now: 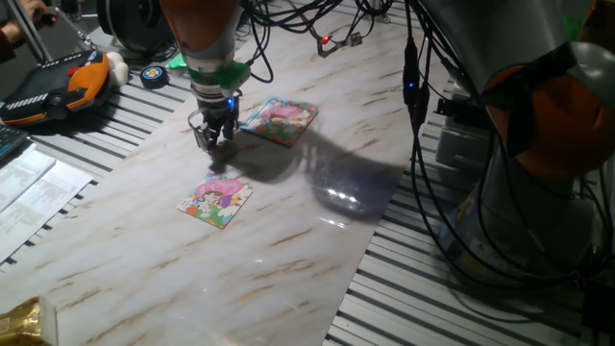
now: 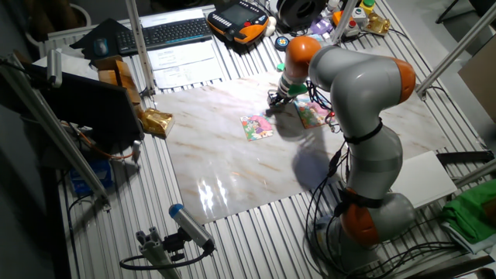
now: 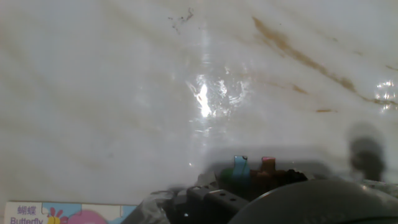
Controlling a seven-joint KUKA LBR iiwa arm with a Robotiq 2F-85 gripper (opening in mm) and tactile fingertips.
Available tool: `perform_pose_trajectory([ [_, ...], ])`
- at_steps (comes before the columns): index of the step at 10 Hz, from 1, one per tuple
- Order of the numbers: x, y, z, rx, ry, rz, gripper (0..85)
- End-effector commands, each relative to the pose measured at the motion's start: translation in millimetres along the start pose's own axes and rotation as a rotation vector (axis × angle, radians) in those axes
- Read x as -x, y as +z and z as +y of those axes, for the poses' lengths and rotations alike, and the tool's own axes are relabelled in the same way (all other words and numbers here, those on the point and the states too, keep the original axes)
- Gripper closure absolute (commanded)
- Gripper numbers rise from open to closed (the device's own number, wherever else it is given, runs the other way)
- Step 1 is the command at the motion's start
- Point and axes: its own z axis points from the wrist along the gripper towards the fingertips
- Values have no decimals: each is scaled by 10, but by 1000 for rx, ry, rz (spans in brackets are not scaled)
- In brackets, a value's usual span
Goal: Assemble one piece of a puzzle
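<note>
Piece not clearly visible in any view, too small/hidden to locate; can't tell if it's in the fingers. Gripper hangs over marble tabletop upper left of center in one fixed view, between two puzzle boards: near board below it, far board to its right. Jaw state can't tell, fingers dark. Hand view shows mostly bare marble w/ glare, board corner at bottom left. Black round disc upper left, off the marble.
</note>
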Motion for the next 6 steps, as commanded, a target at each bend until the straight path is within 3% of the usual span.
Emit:
perform_pose_trajectory([
  [1, 3, 0, 1, -2, -6, 0, 203],
  [6, 26, 72, -12, 10, -14, -8, 210],
])
